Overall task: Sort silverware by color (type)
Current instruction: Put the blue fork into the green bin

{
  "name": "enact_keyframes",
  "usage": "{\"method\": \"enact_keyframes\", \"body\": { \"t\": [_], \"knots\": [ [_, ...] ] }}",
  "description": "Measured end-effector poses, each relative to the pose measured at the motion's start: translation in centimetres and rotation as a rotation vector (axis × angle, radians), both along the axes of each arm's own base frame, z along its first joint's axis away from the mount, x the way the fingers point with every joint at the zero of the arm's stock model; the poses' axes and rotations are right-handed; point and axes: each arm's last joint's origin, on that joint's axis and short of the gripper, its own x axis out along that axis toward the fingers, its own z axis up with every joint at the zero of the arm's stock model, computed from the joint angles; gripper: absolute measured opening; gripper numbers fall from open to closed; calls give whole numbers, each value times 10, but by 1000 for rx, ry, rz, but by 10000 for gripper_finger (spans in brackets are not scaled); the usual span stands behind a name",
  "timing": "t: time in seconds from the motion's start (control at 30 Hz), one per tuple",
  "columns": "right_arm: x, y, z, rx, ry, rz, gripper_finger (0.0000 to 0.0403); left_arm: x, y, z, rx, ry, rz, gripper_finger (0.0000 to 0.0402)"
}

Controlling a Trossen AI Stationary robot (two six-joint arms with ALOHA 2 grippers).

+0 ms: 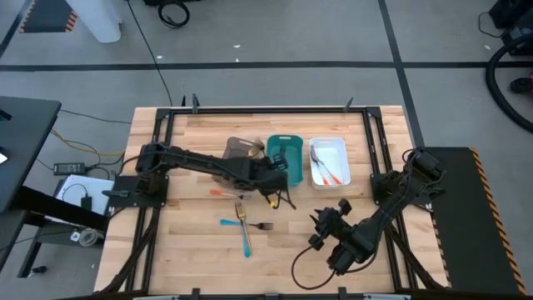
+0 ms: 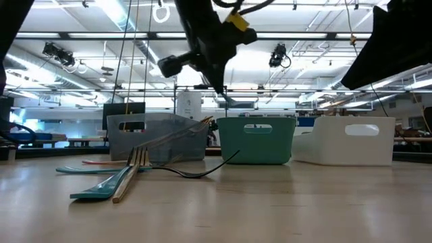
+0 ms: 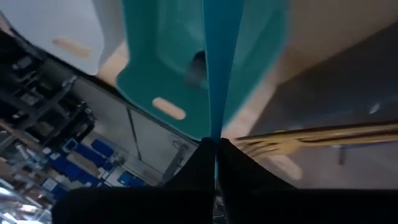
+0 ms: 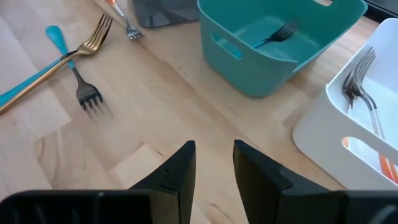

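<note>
Over the teal tray [image 1: 293, 169] at mid-table, the left gripper [image 1: 277, 158] hangs with its fingers pinched tight on a blue-handled piece [image 3: 219, 74]; the left wrist view shows the blue handle running straight out from the closed fingertips toward the tray below. One dark fork [image 4: 277, 32] with a blue handle already lies in that tray. A gold fork [image 3: 311, 138] juts from the grey-brown tray [image 1: 239, 147] on the left, and orange-handled pieces [image 1: 326, 171] sit in the white tray [image 1: 339, 146] on the right. Loose on the wood nearer the front: a gold fork [image 1: 240, 213] crossed over a blue-handled piece [image 1: 245, 236], a dark fork [image 1: 263, 226] just beside them, and an orange-handled piece [image 1: 223, 194] a little farther back. The right gripper [image 1: 321, 223] waits at the near right, its fingers narrowly parted and holding nothing. Step in hand looks like the drop of a blue piece into teal. Next move calls for lowering so the handle clears the tray wall, then parting the fingers; four loose pieces remain to sort.
</note>
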Motion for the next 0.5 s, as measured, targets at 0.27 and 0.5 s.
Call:
{"method": "enact_keyframes", "body": {
  "t": [0.27,0.5],
  "knots": [
    [-3,1,0,-9,10,9,115,13,36,3,-62,-28,-80,12],
    [-4,3,0,-15,-1,15,115,15,65,1,-247,10,-245,12]
  ]
}}
